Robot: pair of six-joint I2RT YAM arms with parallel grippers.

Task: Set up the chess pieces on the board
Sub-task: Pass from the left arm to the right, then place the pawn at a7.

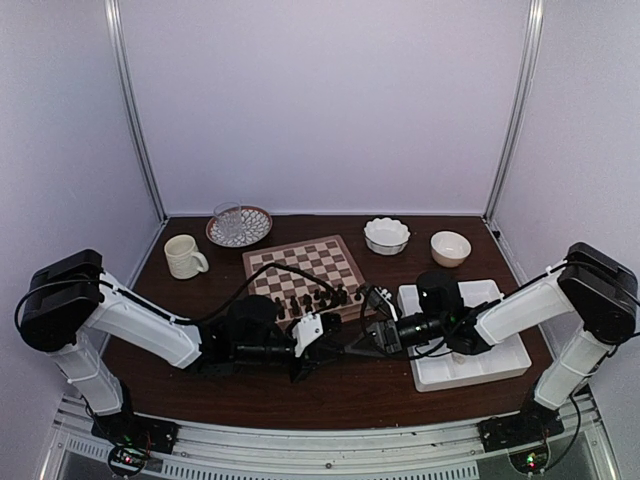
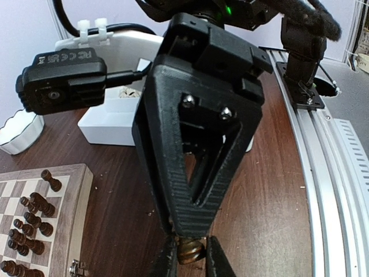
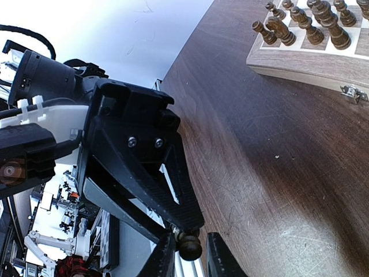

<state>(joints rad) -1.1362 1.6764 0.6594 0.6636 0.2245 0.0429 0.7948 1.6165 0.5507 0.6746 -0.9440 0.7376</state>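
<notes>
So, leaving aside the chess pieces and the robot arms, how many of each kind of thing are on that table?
Board: 1
Tray: 1
Bowls: 2
Mug: 1
Plate: 1
Glass: 1
Total: 7
</notes>
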